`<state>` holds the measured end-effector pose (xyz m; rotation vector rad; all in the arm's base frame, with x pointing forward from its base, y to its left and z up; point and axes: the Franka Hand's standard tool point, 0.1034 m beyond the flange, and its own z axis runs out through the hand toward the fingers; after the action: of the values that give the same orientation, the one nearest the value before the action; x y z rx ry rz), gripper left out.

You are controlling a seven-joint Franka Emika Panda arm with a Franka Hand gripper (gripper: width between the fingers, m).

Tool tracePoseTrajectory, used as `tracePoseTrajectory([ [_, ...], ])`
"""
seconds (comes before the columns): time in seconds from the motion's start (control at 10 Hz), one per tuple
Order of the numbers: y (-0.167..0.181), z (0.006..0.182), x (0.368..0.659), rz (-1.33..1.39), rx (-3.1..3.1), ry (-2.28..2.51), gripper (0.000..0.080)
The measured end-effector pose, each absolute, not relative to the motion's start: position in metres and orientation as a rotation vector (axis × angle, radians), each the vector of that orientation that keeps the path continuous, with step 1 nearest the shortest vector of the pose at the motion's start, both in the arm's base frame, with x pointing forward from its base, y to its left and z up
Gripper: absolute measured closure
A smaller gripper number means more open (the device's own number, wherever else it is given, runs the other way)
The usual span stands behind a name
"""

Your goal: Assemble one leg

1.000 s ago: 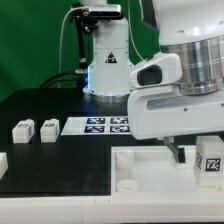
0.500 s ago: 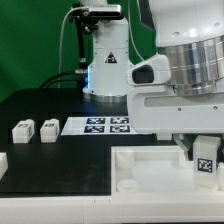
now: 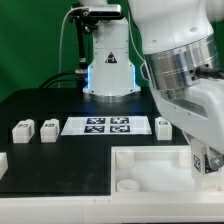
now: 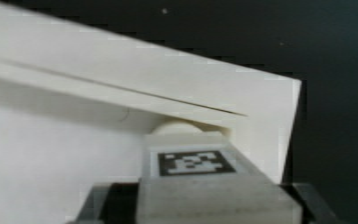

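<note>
- My gripper (image 4: 197, 205) is clamped on a small stubby white plastic leg (image 4: 195, 178); a dark finger (image 4: 101, 203) sits on each side of it.
- The leg's side face carries a black-and-white square tag (image 4: 195, 161), and its body is smooth and blocky.
- Directly beneath my gripper lies the large white tray-like piece (image 3: 150, 165), matte, with a raised rim and round holes; the held leg's tip is at one rounded socket (image 4: 188, 127) near its corner.
- Well away from my gripper, three more white legs (image 3: 35, 130) stand on the black table (image 3: 60, 165), beside the flat marker board (image 3: 105, 126).
</note>
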<state>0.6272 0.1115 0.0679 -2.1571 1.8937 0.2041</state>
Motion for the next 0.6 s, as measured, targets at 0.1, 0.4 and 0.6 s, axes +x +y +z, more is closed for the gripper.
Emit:
tracePoseTrajectory([
  [0.1, 0.1119, 0.0682, 0.6274, 0.215, -2.111, 1.944, 0.0502],
  [0.4, 0.1121, 0.0673, 0.6270, 0.208, -2.151, 1.896, 0.0426],
  [0.6, 0.1142, 0.0685, 0.6223, 0.191, -2.472, 1.530, 0.0290],
])
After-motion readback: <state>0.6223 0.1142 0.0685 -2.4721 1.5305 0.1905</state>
